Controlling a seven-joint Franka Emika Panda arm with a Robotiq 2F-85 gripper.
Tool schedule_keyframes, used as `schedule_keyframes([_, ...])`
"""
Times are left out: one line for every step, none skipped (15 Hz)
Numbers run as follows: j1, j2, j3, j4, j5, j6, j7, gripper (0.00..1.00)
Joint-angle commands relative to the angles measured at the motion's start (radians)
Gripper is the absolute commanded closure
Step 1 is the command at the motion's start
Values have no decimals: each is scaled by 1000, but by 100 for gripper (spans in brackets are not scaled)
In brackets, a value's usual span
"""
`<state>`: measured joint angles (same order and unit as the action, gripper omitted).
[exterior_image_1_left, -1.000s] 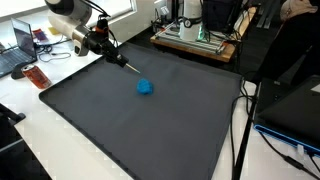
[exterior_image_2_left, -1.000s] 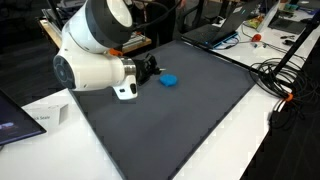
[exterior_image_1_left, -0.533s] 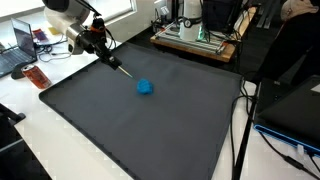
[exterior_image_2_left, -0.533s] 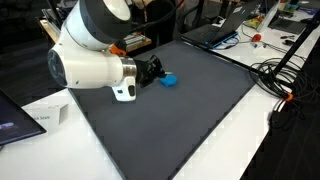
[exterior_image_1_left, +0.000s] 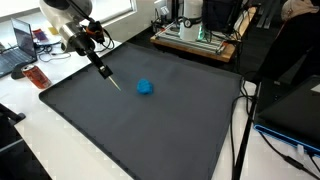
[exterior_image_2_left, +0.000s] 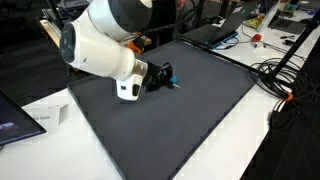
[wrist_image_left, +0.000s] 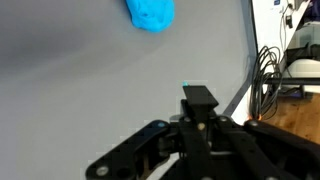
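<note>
Where the black gripper (exterior_image_1_left: 95, 56) hangs over the far left of the dark grey mat (exterior_image_1_left: 150, 130), its jaws are pressed together on a thin pale stick (exterior_image_1_left: 107, 73) slanting down rightward; the small crumpled blue lump (exterior_image_1_left: 146, 87) lies on the mat right of the stick's pale tip, apart from it; the wrist view shows the lump (wrist_image_left: 150, 12) ahead, the stick only end-on.
</note>
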<state>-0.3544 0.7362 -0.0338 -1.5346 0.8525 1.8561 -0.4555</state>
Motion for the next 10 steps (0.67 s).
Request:
schedule_keyframes([67, -118, -31, -144, -28, 121, 74, 97])
schedule_keyframes([80, -143, -33, -179, -31, 155, 84, 97])
schedule_keyframes([92, -170, -35, -217, -39, 179, 87, 97])
schedule_keyframes([104, -194, -39, -251, -47, 207, 91, 97])
schedule_keyframes([115, -223, -41, -295, -53, 242, 92, 97])
schedule_keyframes([125, -251, -43, -337, -60, 278, 94, 97])
schedule_keyframes([134, -278, -43, -378, -67, 317, 96, 97])
schedule_keyframes([140, -311, -40, -427, -67, 354, 88, 97])
schedule_keyframes([147, -343, -37, -472, -65, 395, 83, 97])
schedule_keyframes([151, -375, -35, -514, -60, 434, 80, 97])
